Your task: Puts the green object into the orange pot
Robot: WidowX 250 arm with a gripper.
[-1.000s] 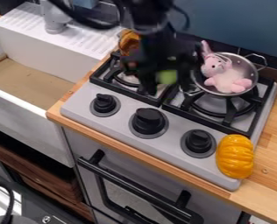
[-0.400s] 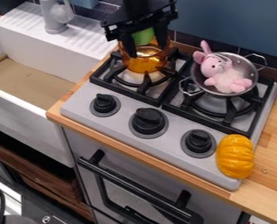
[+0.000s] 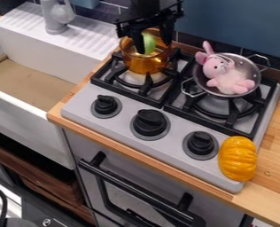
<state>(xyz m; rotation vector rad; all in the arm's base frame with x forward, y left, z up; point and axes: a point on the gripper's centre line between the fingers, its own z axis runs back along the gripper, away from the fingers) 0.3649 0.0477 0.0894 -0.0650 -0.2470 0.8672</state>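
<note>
A plain blue wall panel (image 3: 243, 26) spans the upper right of the frame, above a strip of dark tiles (image 3: 187, 40). A white sink (image 3: 33, 122) with a grey faucet (image 3: 57, 17) takes the upper left. A silver stove (image 3: 118, 116) sits mid-frame on a wooden counter (image 3: 275, 177); below, at bottom centre, is a grey oven front with a black handle (image 3: 136, 191), and brown wooden drawers (image 3: 50, 190) at lower left

1. Your black robot arm (image 3: 153, 6) comes in at the camera view's top edge, near the middle.
2. Your black two-finger tool (image 3: 155, 47) hangs below it, pointing down, in the view's upper part.
3. Its two dark fingers (image 3: 140, 46) stand apart, a gap between them.
4. Your tool's wide black body sits above both.
</note>
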